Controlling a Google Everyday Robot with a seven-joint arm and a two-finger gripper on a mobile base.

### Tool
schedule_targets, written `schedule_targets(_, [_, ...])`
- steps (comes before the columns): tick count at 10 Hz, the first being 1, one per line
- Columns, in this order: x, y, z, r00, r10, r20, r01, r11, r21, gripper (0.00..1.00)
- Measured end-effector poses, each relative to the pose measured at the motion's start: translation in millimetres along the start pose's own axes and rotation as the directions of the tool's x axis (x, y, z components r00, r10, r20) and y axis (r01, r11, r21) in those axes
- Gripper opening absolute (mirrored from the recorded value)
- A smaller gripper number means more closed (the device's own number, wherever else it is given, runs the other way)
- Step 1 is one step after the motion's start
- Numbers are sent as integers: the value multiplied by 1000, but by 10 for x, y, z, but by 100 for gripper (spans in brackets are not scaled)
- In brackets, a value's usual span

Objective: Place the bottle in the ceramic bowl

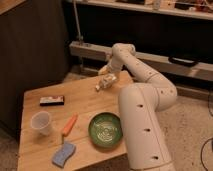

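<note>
Arm (146, 107) clad in smooth off-white shell; fat rounded segments joined by bulging joints. Small dark dots set in row along lowest segment. Claw (106, 74), small and pale, seen over far edge of tabletop (85, 102), jaws parted.

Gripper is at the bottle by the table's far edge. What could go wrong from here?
1. The bottle lies on its side close to the table's far edge, just under the open gripper; an off-centre close could roll it off.
2. The ceramic bowl sits on the near side, right beside the robot's body, so the carry looks cramped and a release could miss the rim.
</note>
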Motion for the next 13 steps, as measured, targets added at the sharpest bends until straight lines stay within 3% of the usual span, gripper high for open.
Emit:
schedule_targets(5, [21,-23,344,999,30,-36,-28,998,61,80])
schedule_targets(6, [19,-11,390,998,39,-41,-36,997,68,76])
schedule_targets(10, [34,9,469,997,54,-56,-49,995,85,36])
schedule_targets(11, [47,-3,464,996,70,-63,-63,992,105,23])
schedule_targets(13, [101,82,348,995,52,-80,-43,993,108,4])
